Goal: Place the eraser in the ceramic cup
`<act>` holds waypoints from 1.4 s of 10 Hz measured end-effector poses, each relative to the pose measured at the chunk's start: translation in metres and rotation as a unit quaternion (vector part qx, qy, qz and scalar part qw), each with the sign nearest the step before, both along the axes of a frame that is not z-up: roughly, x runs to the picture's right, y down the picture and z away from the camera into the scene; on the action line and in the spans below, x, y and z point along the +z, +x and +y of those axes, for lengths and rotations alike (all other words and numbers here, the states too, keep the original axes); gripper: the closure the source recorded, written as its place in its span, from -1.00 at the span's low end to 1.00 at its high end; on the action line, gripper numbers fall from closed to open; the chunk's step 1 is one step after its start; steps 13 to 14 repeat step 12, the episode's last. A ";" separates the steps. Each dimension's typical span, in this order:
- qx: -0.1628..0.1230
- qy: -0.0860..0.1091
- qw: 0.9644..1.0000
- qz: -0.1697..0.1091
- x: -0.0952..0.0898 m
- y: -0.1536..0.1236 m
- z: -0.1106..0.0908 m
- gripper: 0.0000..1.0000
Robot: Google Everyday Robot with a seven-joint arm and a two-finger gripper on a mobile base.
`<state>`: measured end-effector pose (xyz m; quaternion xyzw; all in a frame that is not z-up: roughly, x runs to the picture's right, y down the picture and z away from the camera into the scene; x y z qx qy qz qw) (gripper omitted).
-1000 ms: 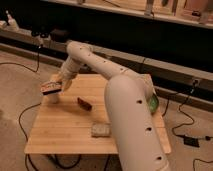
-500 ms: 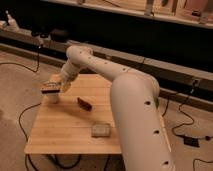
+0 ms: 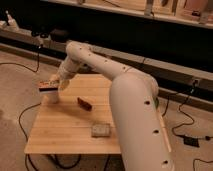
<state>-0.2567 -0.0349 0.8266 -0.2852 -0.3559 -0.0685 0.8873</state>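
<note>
Jaws of gripper [image 3: 52,83] clamp one eraser [image 3: 46,87] above one ceramic cup [image 3: 51,96].

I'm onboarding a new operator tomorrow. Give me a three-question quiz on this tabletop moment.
1. True or false: the eraser lies flat on the table, away from the gripper.
2. Which thing is nearest the table's front edge? A) the ceramic cup B) the pale grey pad C) the red-brown oblong thing
3. Fill in: the eraser is held directly above the ____.

Key: 1 false, the gripper holds it at the table's far left, over the cup. 2 B. 3 ceramic cup.
</note>
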 end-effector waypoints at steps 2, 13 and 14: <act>-0.002 0.004 1.000 -0.013 0.002 -0.011 -0.008 0.20; 0.007 0.020 1.000 0.016 0.019 -0.013 -0.020 -0.60; 0.007 0.020 1.000 0.016 0.019 -0.013 -0.020 -0.60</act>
